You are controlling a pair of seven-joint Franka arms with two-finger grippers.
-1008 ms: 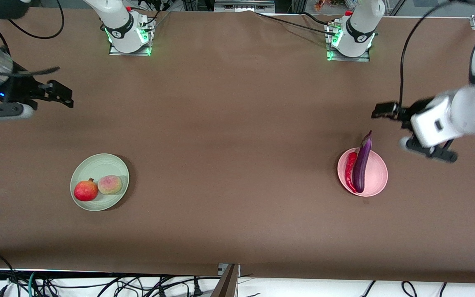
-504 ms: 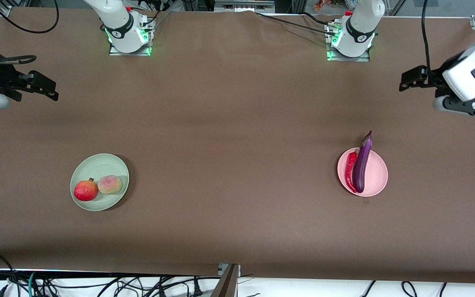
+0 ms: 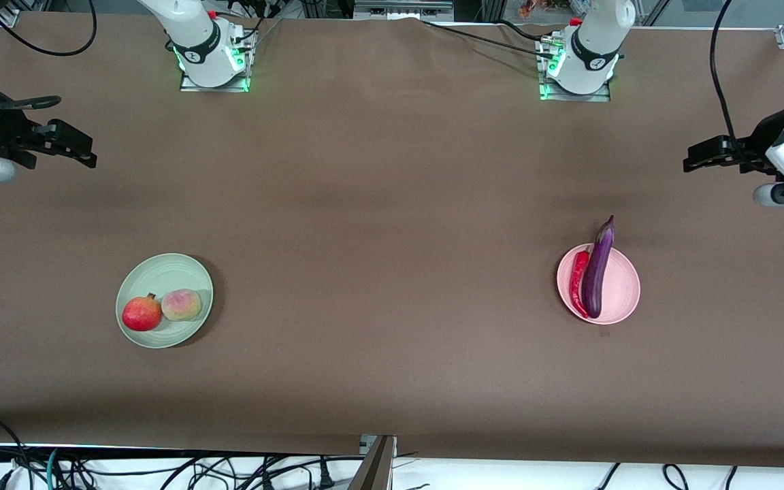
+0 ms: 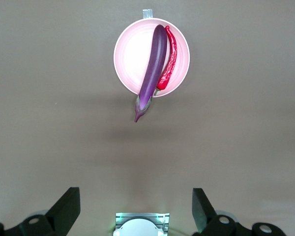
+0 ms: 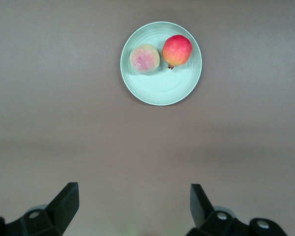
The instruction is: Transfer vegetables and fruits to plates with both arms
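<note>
Front view: all the food sits on plates.
My left gripper (image 3: 699, 159) and right gripper (image 3: 77, 144) hang apart-fingered over bare counter (image 3: 392, 204); eggplant (image 3: 597, 270) and chili (image 3: 578, 281) share the pink plate (image 3: 623, 289).

A brown table cover (image 3: 392, 204) is filling most of the frame. Black cables (image 3: 160, 469) are lying tangled along the bottom edge (over a white floor strip), and green lights (image 3: 246, 85) are glowing at the top.

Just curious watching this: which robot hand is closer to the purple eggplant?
The left gripper, up over bare table at the left arm's end, with the eggplant on the pink plate. The right gripper is at the right arm's end.
</note>
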